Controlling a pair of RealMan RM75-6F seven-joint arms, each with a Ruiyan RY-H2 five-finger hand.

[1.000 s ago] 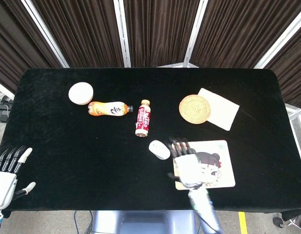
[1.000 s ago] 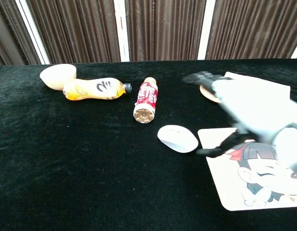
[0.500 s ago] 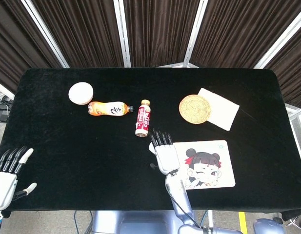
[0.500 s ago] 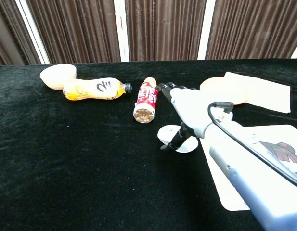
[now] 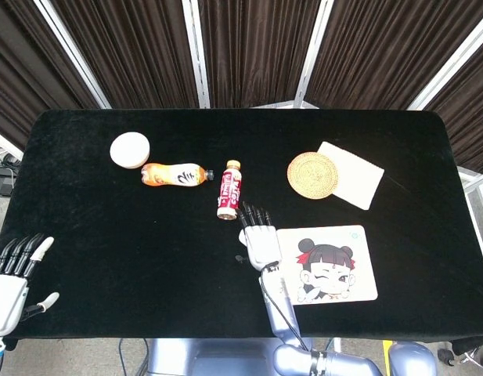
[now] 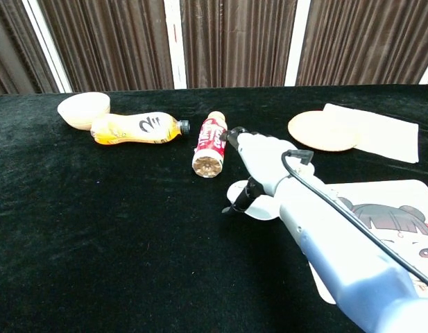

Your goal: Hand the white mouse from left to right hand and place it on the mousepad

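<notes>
Two robot hands noted. Right robot hand (image 5: 259,235) low over the white mouse (image 6: 250,198), palm down, fingers stretched toward the red bottle (image 5: 228,190); thumb tucked against the mouse's left edge in the chest view. Mouse on the black table (image 5: 108,235), just left of the mousepad (image 5: 335,262), almost wholly hidden under the palm from the head view. Whether the fingers have closed on it cannot be told; no lift visible, mouse seemingly flat on the cloth.

Left robot hand (image 5: 12,278) at the near left corner of the table, fingers spread, holding nothing, well apart from the mouse.

Key relation: mouse directly beneath the right robot hand, far to the right of the left one. Long axis of the mouse hard to read under the palm; in the chest view apparently running left–right, across the line of the fingers. Right arm much the nearer.

Judgement: task names a left-to-right handover, yet only the right robot hand is near the mouse. Mousepad just beside, so a short shift rightward would suffice for placing.

Also present: orange bottle (image 5: 174,175), white bowl (image 5: 130,150), woven coaster (image 5: 312,175).
</notes>
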